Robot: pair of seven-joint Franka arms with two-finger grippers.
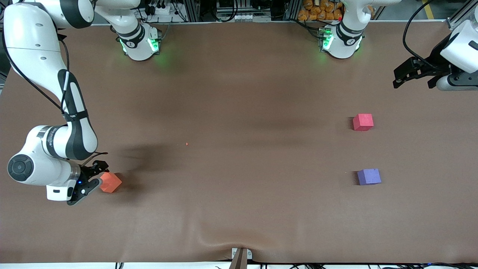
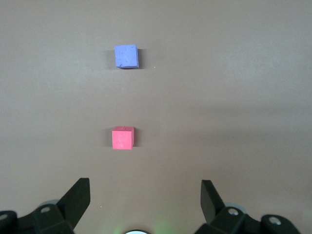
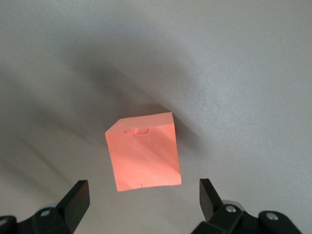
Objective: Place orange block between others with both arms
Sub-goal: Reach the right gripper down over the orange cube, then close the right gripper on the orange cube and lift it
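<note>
The orange block (image 1: 111, 182) lies on the brown table at the right arm's end, turned cornerwise. My right gripper (image 1: 98, 175) hangs low right beside it, open, with the block (image 3: 144, 153) just ahead of the fingertips and not between them. The pinkish-red cube (image 1: 363, 122) and the purple-blue cube (image 1: 369, 176) sit apart toward the left arm's end, the purple-blue one nearer the front camera. My left gripper (image 1: 398, 77) waits open and empty in the air at that end of the table. The left wrist view shows the red cube (image 2: 123, 138), the purple-blue cube (image 2: 126, 56) and that gripper (image 2: 145, 191).
Brown cloth (image 1: 239, 112) covers the table, with a wrinkle near a small mount (image 1: 241, 256) at the front edge. A tiny red speck (image 1: 186, 144) lies mid-table. The arms' green-lit bases (image 1: 140, 45) (image 1: 340, 41) stand along the back edge.
</note>
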